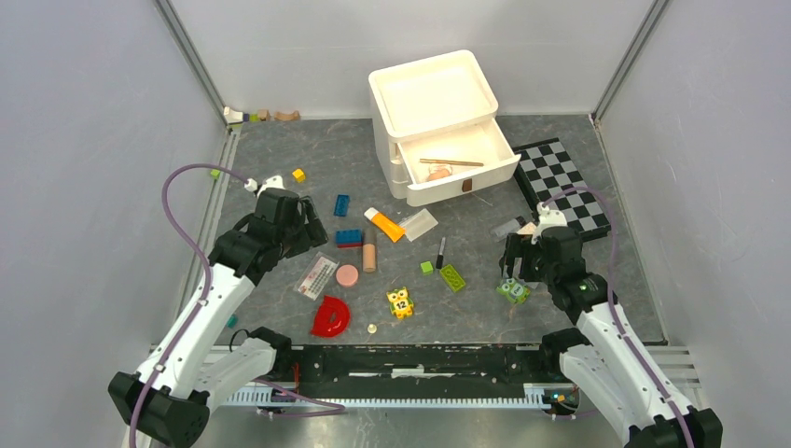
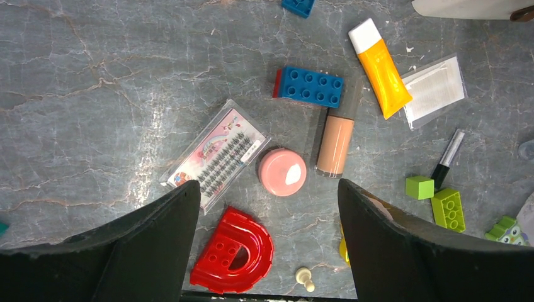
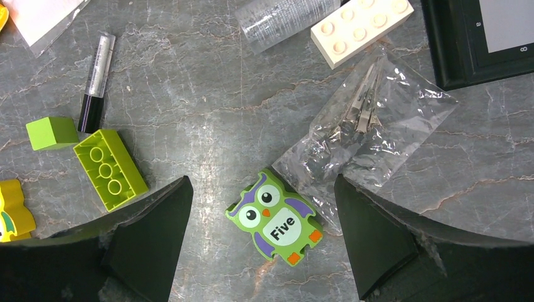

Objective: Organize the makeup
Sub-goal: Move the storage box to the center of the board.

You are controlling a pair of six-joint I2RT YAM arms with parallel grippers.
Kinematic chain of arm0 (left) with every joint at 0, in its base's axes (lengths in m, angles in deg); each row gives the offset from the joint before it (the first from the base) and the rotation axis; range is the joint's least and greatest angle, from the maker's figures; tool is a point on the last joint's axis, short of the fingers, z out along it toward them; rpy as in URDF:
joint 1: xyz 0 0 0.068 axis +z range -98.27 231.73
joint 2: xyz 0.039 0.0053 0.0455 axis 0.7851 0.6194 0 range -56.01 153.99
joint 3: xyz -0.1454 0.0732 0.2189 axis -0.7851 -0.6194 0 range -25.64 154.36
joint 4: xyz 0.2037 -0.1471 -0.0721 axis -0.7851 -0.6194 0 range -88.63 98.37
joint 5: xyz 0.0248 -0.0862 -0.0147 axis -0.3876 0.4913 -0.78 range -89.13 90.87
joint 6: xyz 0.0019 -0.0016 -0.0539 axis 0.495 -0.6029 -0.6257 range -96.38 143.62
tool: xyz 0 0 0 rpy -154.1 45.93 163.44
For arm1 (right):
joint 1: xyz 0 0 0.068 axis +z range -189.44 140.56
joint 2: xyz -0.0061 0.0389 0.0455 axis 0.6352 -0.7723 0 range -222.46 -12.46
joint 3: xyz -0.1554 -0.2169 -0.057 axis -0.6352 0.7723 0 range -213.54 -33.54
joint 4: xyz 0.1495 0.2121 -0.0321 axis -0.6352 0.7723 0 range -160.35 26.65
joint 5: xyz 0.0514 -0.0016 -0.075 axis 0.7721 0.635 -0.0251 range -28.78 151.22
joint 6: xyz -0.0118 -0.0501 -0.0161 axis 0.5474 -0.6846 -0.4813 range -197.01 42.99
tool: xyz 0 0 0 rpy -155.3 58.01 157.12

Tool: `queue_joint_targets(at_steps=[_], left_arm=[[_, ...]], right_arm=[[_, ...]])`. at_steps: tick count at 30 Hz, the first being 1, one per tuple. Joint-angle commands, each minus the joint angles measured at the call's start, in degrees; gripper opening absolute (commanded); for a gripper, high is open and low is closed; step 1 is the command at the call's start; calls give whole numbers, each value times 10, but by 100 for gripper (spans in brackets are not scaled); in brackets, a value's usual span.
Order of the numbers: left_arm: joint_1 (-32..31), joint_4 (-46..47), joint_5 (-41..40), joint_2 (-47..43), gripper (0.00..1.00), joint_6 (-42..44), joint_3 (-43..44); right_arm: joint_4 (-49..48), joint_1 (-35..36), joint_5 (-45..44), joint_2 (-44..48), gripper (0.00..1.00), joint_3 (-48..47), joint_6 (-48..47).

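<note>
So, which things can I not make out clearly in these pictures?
Top view: the pinkish item in the open drawer is too small to name.
Top view: small pieces by the back wall, too small to tell.
Left wrist view: a yellow block, mostly hidden by the right pincer.
Right wrist view: the clear tube, cut off by the top edge.

Clear packet (image 3: 34, 16) partly off-frame, top-left

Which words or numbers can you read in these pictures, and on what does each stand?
"Five": green owl block.
"12": yellow owl block.
"8": black rim of the checkerboard.
Too small to read: print on the lash packet and the clear tube.
</note>
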Motion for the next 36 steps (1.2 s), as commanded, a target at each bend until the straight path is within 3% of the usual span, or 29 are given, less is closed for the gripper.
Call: queue_joint_targets(at_steps=[1,20,36], left_arm=[[3,2,6,-13,86,25,-3],[3,-20,-15,-23,86,58,29],[3,-20,-23,-61,87,117,29]], right_arm=[[0,-2,-7,10,90,-13,2],[27,-2,-13,12,90,-51,0],[76,-2,-71,5,90,-148,-21]])
